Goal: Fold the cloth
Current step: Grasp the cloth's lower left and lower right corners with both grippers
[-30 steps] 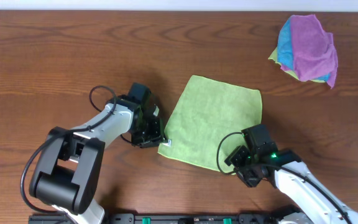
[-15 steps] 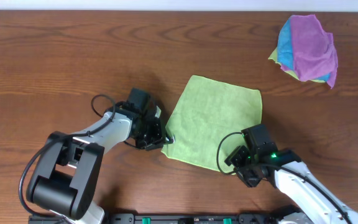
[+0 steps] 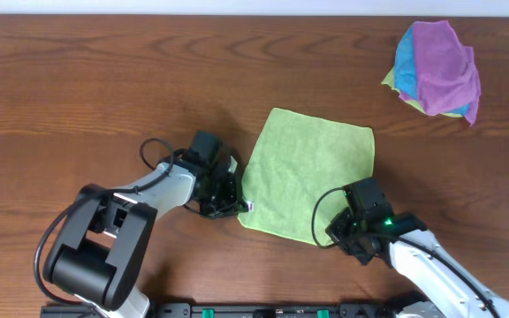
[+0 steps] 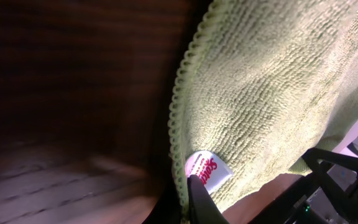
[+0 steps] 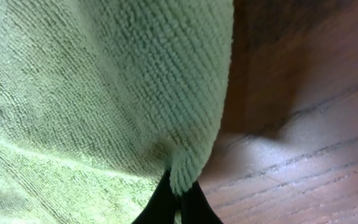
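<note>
The lime-green cloth (image 3: 312, 172) lies flat on the wooden table, one edge facing the near edge. My left gripper (image 3: 237, 208) is shut on its near-left corner, where the small white tag (image 4: 207, 172) shows beside the pinched hem (image 4: 180, 180). My right gripper (image 3: 336, 234) is shut on the near-right corner; in the right wrist view a fold of the cloth (image 5: 180, 174) is squeezed between the two dark fingertips (image 5: 160, 202). The rest of the cloth (image 5: 92, 93) spreads away from the jaws.
A heap of purple, blue and yellow-green cloths (image 3: 438, 71) sits at the far right of the table (image 3: 104, 79). The left arm's cable loops beside its wrist (image 3: 157, 155).
The left gripper slid right onto the cloth's tagged corner and shut on it. The right gripper shut on the near-right corner. The cloth's near edge shifted slightly right.
</note>
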Tool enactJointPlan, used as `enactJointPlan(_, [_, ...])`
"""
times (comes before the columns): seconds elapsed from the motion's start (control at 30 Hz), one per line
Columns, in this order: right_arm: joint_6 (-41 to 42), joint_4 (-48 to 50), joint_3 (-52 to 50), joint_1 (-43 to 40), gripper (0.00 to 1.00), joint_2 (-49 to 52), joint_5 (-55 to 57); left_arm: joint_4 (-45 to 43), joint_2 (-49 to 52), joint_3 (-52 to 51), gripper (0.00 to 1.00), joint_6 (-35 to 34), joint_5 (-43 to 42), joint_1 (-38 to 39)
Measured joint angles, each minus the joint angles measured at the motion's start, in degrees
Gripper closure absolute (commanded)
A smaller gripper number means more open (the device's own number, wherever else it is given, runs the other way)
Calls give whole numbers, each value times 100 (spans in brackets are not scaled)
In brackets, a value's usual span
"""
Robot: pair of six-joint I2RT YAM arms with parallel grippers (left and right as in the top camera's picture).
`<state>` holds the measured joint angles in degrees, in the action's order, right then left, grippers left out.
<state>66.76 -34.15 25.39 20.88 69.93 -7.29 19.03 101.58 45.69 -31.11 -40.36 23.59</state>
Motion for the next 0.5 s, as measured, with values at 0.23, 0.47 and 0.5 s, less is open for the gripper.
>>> enactJointPlan(0.23, [-168,-496,-4,0,99,-192,118,157,26,-9,94,92,-146,-52])
enactJointPlan(0.47, [-192,-1550,-28,0,99,-964,-94,933,-9,-70,94,356,-302,-61])
enactJointPlan(0.5, [-195,-1604,-28,0,99,-1075,-131,979,-37,-94,94,391,-299,-61])
